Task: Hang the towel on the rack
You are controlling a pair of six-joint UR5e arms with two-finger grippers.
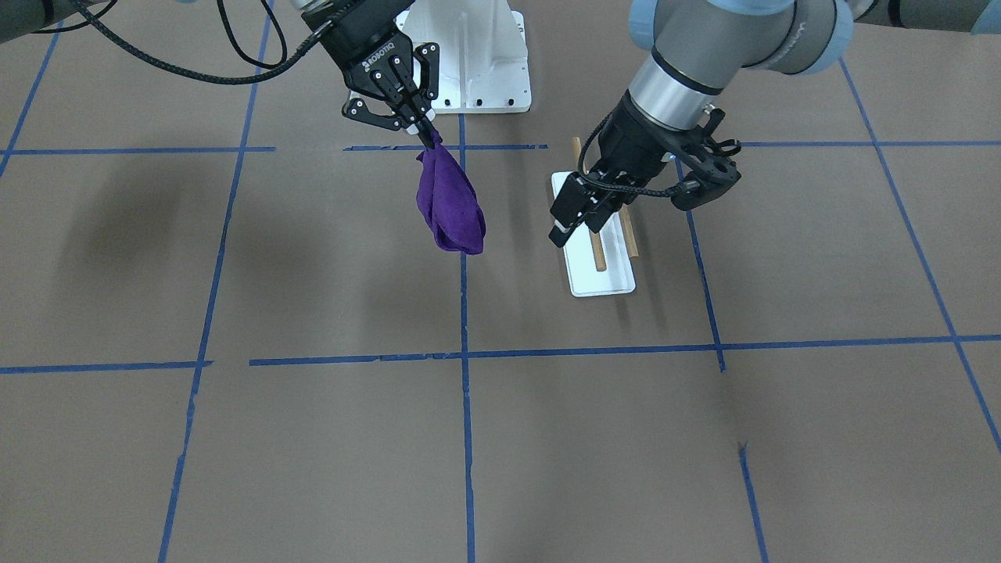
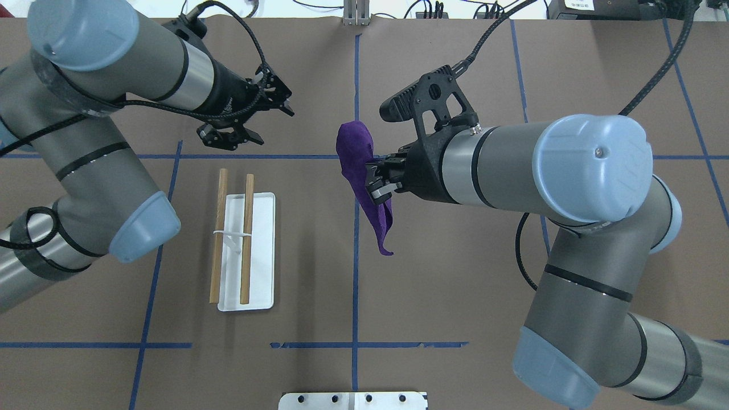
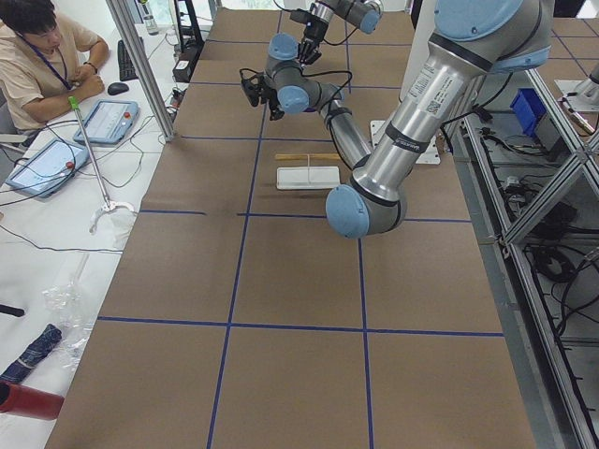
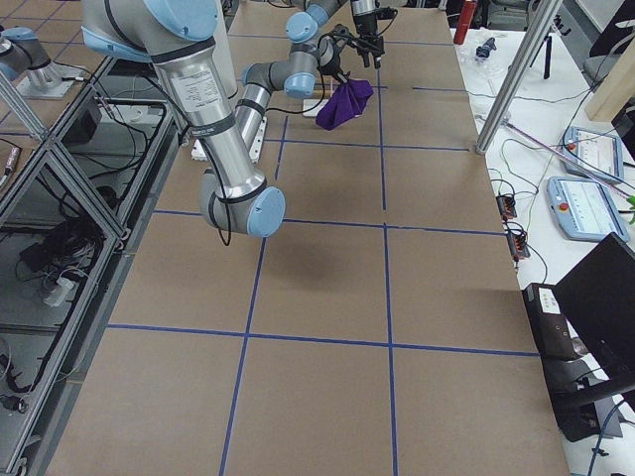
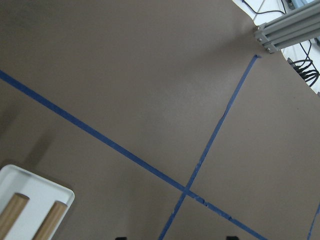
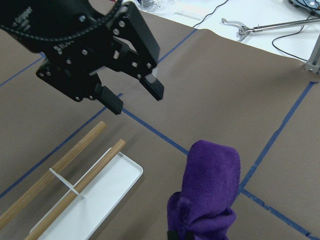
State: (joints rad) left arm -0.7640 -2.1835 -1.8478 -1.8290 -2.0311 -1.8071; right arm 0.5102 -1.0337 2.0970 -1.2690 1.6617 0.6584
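The purple towel [image 2: 364, 171] hangs bunched from my right gripper [image 2: 375, 183], which is shut on its upper edge and holds it above the table; it also shows in the front view [image 1: 452, 207] and the right wrist view [image 6: 210, 190]. The rack [image 2: 259, 250], a white tray with two tan dowels [image 2: 246, 239], stands left of the towel and apart from it. My left gripper [image 2: 273, 122] is open and empty, raised beyond the rack's far end. In the right wrist view the left gripper [image 6: 136, 100] hovers over the dowels [image 6: 85, 177] with its jaws spread.
A white metal pedestal with bolt holes [image 1: 477, 55] stands at the robot's base, also at the overhead view's bottom edge [image 2: 353, 400]. Blue tape lines [image 2: 356, 273] cross the brown table. An operator [image 3: 42, 56] sits at a side desk.
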